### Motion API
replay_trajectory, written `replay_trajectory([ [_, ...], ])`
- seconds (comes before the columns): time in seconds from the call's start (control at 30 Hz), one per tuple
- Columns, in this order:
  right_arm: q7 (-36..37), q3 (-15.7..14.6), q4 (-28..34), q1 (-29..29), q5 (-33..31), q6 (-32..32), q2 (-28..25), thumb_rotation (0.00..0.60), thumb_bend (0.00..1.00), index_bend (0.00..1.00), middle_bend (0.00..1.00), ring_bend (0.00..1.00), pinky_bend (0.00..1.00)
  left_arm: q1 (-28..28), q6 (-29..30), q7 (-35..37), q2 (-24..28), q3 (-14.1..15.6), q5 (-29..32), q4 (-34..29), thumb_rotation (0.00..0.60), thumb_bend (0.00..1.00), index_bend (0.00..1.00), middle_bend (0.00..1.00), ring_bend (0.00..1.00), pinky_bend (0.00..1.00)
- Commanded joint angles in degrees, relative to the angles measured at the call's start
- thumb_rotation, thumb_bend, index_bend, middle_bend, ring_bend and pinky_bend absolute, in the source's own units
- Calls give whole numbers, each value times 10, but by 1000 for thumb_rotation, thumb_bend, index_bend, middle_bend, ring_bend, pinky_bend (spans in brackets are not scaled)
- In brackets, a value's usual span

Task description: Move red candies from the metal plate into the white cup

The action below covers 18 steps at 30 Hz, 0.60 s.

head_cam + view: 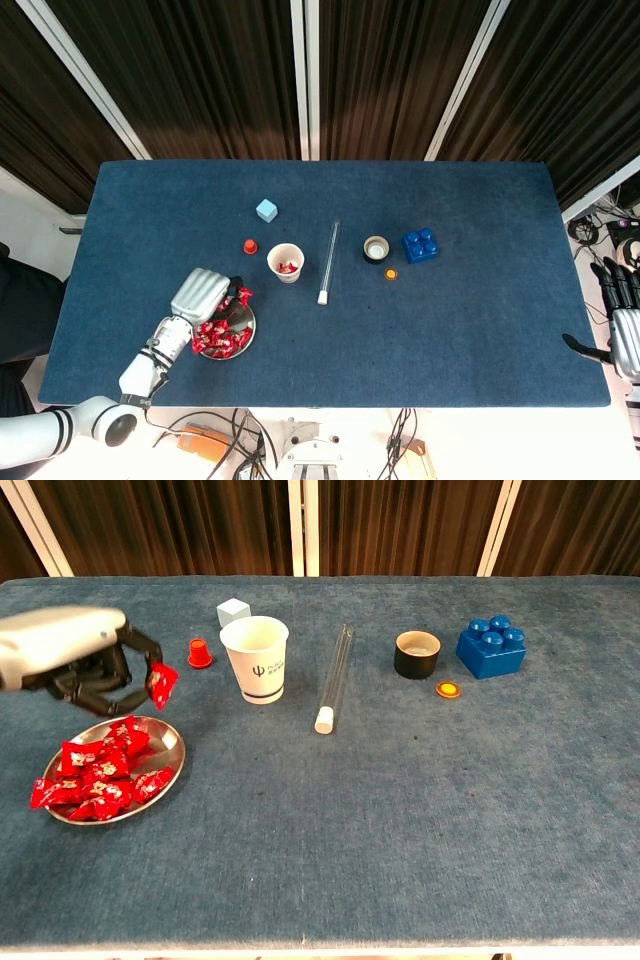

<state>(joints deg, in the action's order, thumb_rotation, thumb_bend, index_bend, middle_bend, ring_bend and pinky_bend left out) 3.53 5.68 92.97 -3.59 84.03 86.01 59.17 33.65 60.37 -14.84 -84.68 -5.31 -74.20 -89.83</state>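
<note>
My left hand (pixel 70 655) (pixel 200 296) hovers above the metal plate (pixel 165 742) (pixel 241 315), pinching one red candy (pixel 162 684) (pixel 243 296) at its fingertips. Several more red candies (pixel 92 774) (pixel 214 338) lie heaped in the plate. The white cup (pixel 255 658) (pixel 286 263) stands upright to the right of the hand, with a red candy visible inside it in the head view. My right hand (pixel 624 322) hangs off the table's right edge, fingers apart and holding nothing.
Near the cup are a small red cap (pixel 200 653), a pale blue cube (pixel 233 611) and a clear tube (pixel 335 675) lying lengthwise. Farther right stand a black pot (pixel 417 654), an orange disc (pixel 448 689) and a blue brick (pixel 492 646).
</note>
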Motion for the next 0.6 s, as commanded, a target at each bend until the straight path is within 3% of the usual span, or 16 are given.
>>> replay_trajectory([
  [0.03, 2, 0, -1, 1, 1, 1, 1, 600, 173, 0, 0, 0, 0, 19, 1, -3, 11, -32, 5, -20, 600, 459, 597, 955, 866, 896],
  [0.27, 10, -1, -5, 5, 3, 8, -1, 600, 174, 0, 0, 0, 0, 85, -51, -55, 5, -93, 79, -29, 600, 454, 598, 955, 866, 896],
  [0.6, 23, -1, -15, 9, -2, 9, 1, 600, 172, 0, 0, 0, 0, 147, -77, -153, -30, -105, 196, 9, 600, 447, 598, 955, 866, 896],
])
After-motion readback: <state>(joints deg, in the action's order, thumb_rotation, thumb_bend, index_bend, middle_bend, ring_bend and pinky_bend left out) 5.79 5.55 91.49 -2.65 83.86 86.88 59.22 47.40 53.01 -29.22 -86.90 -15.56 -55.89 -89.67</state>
